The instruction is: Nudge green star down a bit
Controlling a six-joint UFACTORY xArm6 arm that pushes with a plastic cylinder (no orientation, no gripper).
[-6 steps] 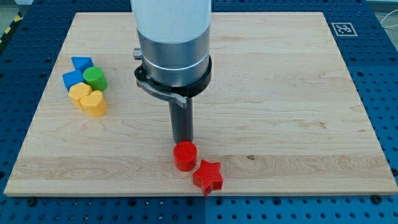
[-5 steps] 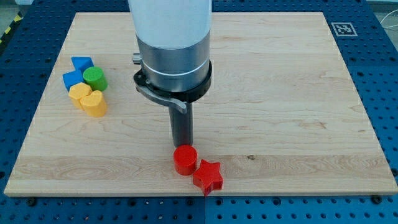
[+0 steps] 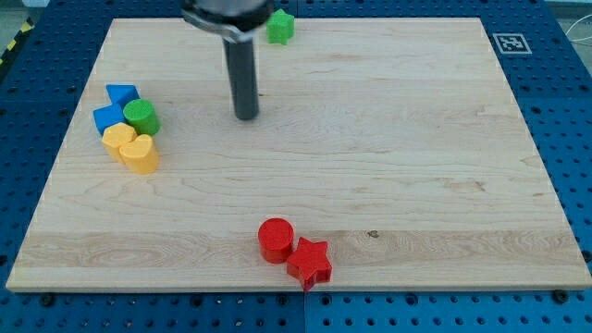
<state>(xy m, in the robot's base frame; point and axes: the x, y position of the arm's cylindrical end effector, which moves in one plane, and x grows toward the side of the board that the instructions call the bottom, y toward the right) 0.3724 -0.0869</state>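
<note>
The green star (image 3: 280, 27) lies near the board's top edge, a little left of centre. My tip (image 3: 246, 117) rests on the board below the star and slightly to its left, well apart from it. The rod rises from the tip to the arm's dark collar at the view's top, just left of the star.
A cluster sits at the view's left: two blue blocks (image 3: 115, 105), a green cylinder (image 3: 141, 117), a yellow block (image 3: 117, 139) and a yellow heart (image 3: 141, 154). A red cylinder (image 3: 275, 240) and a red star (image 3: 310, 262) touch near the bottom edge. A marker tag (image 3: 509, 43) is at top right.
My tip has moved from just above the red cylinder up the board to a spot below the green star. The star, hidden behind the arm before, now shows. The red cylinder has moved slightly down the board.
</note>
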